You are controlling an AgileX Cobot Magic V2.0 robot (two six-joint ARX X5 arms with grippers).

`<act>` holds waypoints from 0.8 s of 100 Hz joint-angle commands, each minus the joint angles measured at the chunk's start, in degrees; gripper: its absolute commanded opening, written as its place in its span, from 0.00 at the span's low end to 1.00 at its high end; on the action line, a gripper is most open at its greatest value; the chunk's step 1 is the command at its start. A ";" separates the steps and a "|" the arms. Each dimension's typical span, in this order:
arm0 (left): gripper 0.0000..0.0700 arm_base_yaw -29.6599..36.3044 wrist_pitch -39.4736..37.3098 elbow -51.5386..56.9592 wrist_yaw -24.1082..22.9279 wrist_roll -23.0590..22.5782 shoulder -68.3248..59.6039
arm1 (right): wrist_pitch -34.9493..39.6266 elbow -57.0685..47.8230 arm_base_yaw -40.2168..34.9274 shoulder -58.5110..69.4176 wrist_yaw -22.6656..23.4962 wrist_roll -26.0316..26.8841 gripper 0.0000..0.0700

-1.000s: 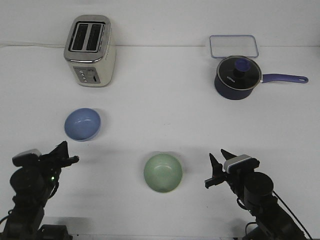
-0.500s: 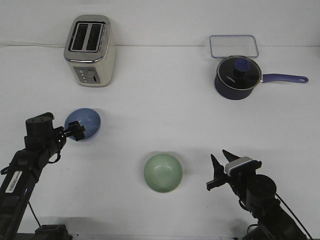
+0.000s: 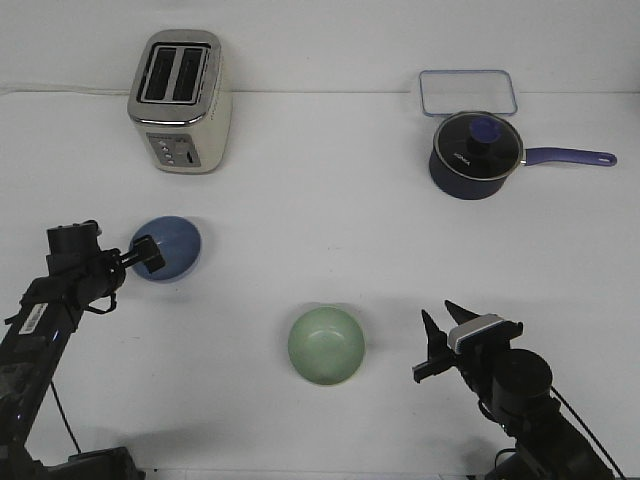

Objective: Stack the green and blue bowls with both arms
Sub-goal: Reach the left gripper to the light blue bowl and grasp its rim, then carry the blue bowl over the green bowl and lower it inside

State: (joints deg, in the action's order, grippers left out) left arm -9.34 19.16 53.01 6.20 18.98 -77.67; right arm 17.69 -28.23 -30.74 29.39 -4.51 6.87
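The light blue bowl (image 3: 172, 245) sits on the white table at the left. My left gripper (image 3: 148, 255) reaches over it at its left rim; its fingers overlap the bowl, and I cannot tell whether they are closed on the rim. The pale green bowl (image 3: 326, 346) sits upright at the front centre, untouched. My right gripper (image 3: 438, 345) is open and empty, to the right of the green bowl and apart from it.
A cream toaster (image 3: 181, 100) stands at the back left. A dark blue lidded saucepan (image 3: 475, 152) with a long handle sits at the back right, with a clear container lid (image 3: 467, 92) behind it.
My left arm has swung up from the front left corner to the blue bowl and its fingers are coming down above the bowl's left rim. The right arm has barely moved.
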 commanded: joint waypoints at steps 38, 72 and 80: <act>0.63 -0.17 -2.91 0.92 0.48 -1.42 -7.52 | -0.07 -0.52 -0.39 0.28 -0.04 -0.46 0.40; 0.02 0.00 -2.95 0.94 1.62 -2.10 -7.93 | -0.07 -0.52 -0.39 0.28 -0.04 -0.46 0.40; 0.02 0.00 -2.93 0.94 3.21 -2.10 -7.04 | -0.07 -0.52 -0.39 0.28 -0.04 -0.48 0.40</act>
State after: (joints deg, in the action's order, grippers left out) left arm -9.32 16.43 53.01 8.12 17.52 -85.19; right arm 18.00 -28.23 -30.74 29.39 -4.51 6.85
